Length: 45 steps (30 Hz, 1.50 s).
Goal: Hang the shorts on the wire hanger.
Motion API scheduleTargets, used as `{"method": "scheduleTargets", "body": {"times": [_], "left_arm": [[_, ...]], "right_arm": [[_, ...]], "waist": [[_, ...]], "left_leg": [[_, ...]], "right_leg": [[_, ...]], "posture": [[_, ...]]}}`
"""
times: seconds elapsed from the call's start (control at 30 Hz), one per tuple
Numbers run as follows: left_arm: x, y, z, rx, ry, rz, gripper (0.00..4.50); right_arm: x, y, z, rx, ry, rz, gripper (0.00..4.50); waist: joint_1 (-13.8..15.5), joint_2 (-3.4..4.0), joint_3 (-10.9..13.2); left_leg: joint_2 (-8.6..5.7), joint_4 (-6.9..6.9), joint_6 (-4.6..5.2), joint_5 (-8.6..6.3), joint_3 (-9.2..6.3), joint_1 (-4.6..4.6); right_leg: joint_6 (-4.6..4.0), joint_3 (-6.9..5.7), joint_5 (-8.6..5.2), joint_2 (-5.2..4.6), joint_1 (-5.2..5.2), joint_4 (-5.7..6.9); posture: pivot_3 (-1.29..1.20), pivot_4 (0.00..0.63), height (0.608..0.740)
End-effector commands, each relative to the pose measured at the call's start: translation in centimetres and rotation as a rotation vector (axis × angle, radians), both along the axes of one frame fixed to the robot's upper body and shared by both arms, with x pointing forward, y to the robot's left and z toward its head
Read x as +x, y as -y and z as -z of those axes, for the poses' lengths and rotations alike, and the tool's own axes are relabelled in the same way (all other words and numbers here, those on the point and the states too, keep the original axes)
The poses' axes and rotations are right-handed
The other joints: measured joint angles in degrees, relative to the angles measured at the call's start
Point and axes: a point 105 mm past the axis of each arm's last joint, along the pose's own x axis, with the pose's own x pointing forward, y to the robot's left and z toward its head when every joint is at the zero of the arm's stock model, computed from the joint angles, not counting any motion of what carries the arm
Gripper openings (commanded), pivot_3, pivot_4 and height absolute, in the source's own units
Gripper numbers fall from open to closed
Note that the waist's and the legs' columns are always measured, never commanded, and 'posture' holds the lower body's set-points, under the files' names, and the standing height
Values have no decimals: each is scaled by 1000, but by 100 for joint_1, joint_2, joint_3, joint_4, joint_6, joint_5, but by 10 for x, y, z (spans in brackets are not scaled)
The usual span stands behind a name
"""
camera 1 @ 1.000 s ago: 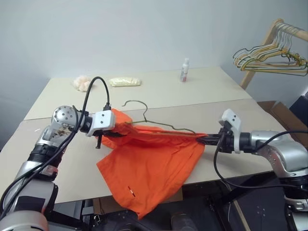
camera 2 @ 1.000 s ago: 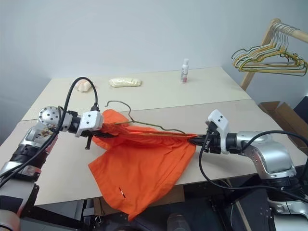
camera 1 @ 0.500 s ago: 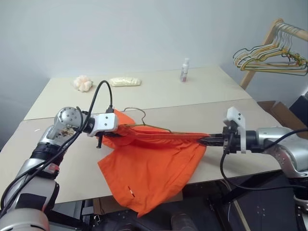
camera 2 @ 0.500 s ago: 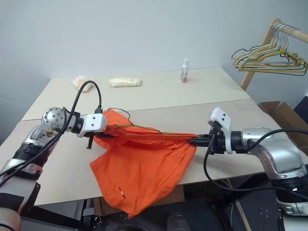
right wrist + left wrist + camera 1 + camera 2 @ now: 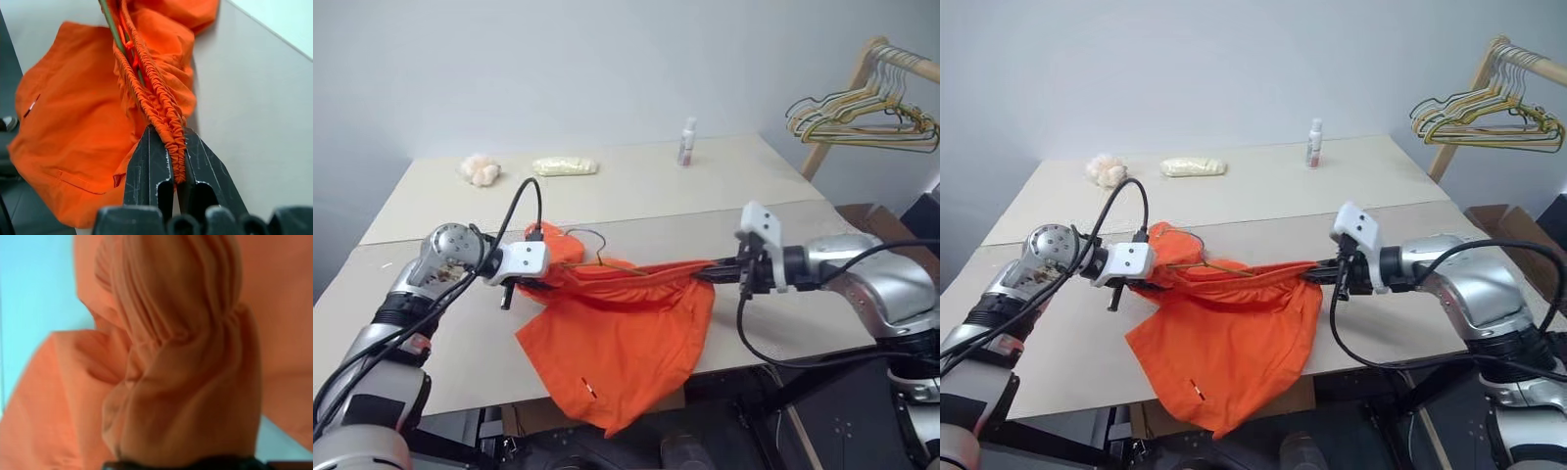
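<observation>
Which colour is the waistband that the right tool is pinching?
Bright orange, same as the rest of the shorts. The right wrist view shows it best.

Silver metal arms with white wrist housings and looping black cables — scratched black jaws at the tips.

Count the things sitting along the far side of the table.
3: a pale crumpled lump at far left, a yellowish packet beside it, a small bottle further right. None seems hidden.

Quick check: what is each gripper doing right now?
Left gripper: shut on the shorts at one waistband end.
Right gripper: shut on the other waistband end.
</observation>
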Motion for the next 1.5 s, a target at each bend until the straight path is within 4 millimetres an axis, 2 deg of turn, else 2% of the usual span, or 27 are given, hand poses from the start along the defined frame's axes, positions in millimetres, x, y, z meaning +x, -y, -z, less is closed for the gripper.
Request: {"method": "scheduleTargets", "body": {"times": [0.03,0.07,0.1,0.13,0.47,0.57,0.67,0.87,0.93,1.07,1.17,1.27,1.47,1.5], "left_arm": [[7,-12,-4,50,23,-51,0],[10,-13,-3,54,30,-65,0],[11,-13,-2,57,34,-73,0],[13,-11,-2,53,41,-78,0],[31,8,-18,-59,79,-122,0],[33,14,-24,-91,93,-113,0],[34,21,-33,-119,113,-89,0],[35,32,-44,-151,139,-54,0],[34,36,-46,-160,142,-45,0],[32,41,-49,-178,145,-25,0],[31,42,-50,-182,147,-20,0],[28,42,-50,-177,145,-5,0],[26,44,-47,-156,142,13,0],[26,45,-46,-154,140,20,0]], "right_arm": [[4,3,-22,-4,84,17,8],[2,1,-22,-4,83,6,8],[-2,-1,-22,-12,79,-14,664],[-5,-2,-21,-23,75,-29,870],[-6,13,-24,-48,77,32,4457],[-6,11,-24,-82,70,53,4457],[8,7,-19,-147,71,122,4457],[32,-4,-25,-223,122,146,4457],[34,-10,-22,-287,119,103,4457],[47,-16,-3,-426,112,59,4457],[55,-20,2,-453,102,41,3877],[57,-26,-1,-458,106,3,2956],[57,-28,-3,-490,105,-59,838],[56,-28,-2,-492,103,-67,629]], "waist": [[12,0,0],[9,0,0],[3,0,0],[-1,0,0],[-22,-1,0],[-26,-1,0],[-92,0,0],[-250,0,0],[-282,0,0],[-328,0,0],[-377,0,0],[-431,0,0],[-485,0,0],[-487,0,0]], "left_leg": [[0,0,0,0,0,0],[0,0,0,0,-1,0],[0,0,0,0,-1,-1],[0,-1,0,0,0,0],[0,0,0,0,0,-7],[-1,1,1,0,0,-8],[2,0,0,0,1,-5],[1,-1,0,0,1,-6],[0,0,0,0,1,-9],[-2,1,0,0,1,-11],[-2,1,0,0,1,-10],[-4,2,0,1,0,-14],[-3,4,-2,2,1,-22],[-4,4,-2,2,0,-22]], "right_leg": [[0,-1,0,0,0,0],[0,-1,0,0,0,0],[0,-1,0,0,0,0],[0,-1,0,-1,-1,0],[0,-3,0,0,-5,3],[0,-2,0,-2,-4,2],[0,-1,0,-2,-5,1],[0,2,0,-2,-8,9],[0,2,0,-4,-10,30],[0,2,0,-4,-15,33],[0,2,0,-3,-16,35],[0,2,0,-4,-20,41],[0,3,0,-3,-36,44],[0,4,0,-3,-37,43]], "posture": [[-251,0,740],[-252,0,740],[-253,0,740],[-253,0,740],[-266,0,740],[-266,0,740],[-278,0,740],[-281,0,740],[-281,0,740],[-282,0,740],[-278,0,740],[-274,0,740],[-278,0,740],[-278,0,740]]}}
